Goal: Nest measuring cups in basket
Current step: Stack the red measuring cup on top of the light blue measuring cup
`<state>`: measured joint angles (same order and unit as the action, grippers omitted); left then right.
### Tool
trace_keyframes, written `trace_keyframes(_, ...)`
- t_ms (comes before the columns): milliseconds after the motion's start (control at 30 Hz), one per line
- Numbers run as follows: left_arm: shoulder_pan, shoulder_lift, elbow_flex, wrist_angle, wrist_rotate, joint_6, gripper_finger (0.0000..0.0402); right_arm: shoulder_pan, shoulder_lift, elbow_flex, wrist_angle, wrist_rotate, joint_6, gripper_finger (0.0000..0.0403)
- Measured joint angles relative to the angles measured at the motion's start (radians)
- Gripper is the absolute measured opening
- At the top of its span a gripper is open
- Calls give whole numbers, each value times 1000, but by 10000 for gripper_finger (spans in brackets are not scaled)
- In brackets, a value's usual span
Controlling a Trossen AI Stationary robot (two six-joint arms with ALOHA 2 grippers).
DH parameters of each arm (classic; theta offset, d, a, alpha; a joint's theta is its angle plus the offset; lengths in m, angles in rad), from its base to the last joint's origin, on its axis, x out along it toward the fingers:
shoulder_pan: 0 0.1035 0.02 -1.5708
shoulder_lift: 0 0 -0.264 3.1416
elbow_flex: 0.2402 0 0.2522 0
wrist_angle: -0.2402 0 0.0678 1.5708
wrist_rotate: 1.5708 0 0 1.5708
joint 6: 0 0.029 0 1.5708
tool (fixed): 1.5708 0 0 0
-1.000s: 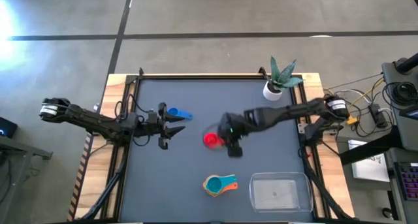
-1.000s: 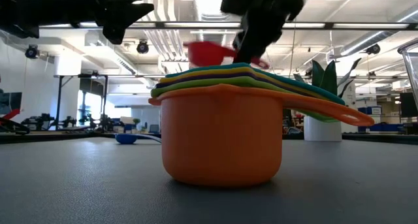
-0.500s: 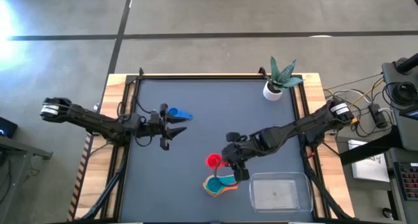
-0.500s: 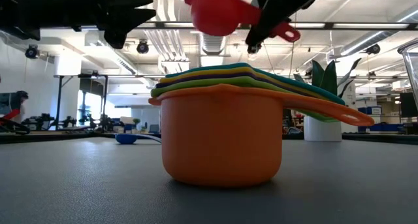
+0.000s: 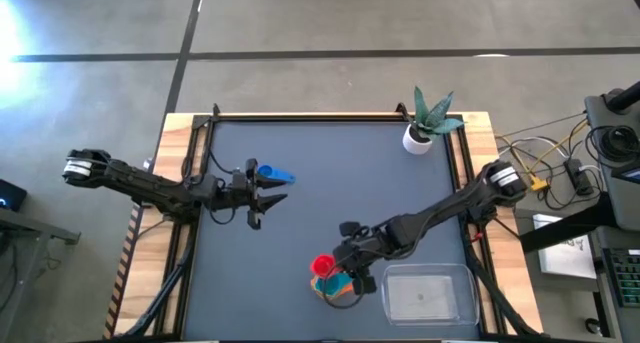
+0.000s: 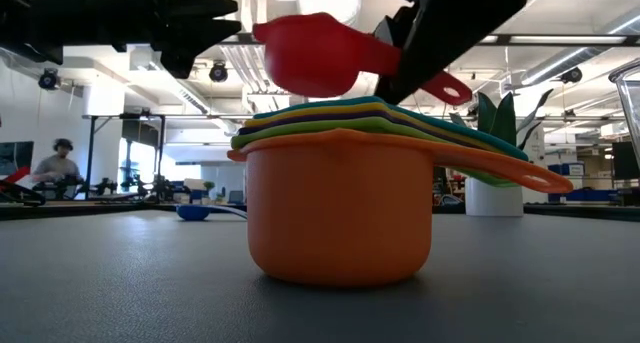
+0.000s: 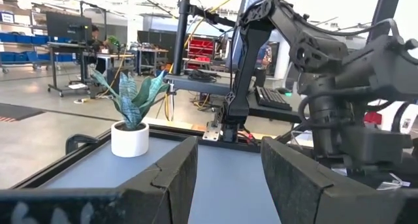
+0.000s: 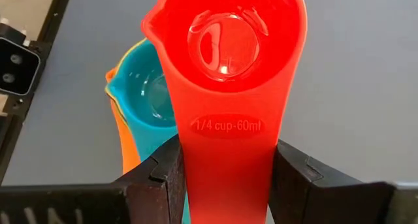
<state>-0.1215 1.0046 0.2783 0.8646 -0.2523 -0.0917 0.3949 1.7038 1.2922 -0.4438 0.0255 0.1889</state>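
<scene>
My right gripper [image 5: 345,266] is shut on the red measuring cup [image 5: 323,266], which hovers just above the nested stack [image 5: 336,284] with its orange cup outermost and teal cup [image 8: 147,96] on top. In the low view the red cup [image 6: 308,55] is clear above the stack [image 6: 340,203]. The blue cup [image 5: 272,174] lies on the table beside my open left gripper [image 5: 275,190], which hovers left of centre. The clear basket [image 5: 428,293] stands at the near right, by the stack. My right gripper pinches the red cup's flat handle [image 8: 225,165] between its two fingers, lying along the handle, coming slanting down from the table's right. The cup is lifted clear, bowl upward, nearly level, over the stack's left part.
A white plant pot [image 5: 418,137] with a spiky plant stands at the far right corner. The table's middle [image 5: 340,173] is bare dark mat. Cables and equipment lie beyond the right edge.
My right gripper has carried the red cup from the table's middle toward the near edge and slightly left, ending over the nested stack. The cup has stayed in the hold, level.
</scene>
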Motion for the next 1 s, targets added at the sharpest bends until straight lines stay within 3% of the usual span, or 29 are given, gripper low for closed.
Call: trace_keyframes(1000,1,4,0,-12,0,-23,152,46,13,-62,72,-1,37,148)
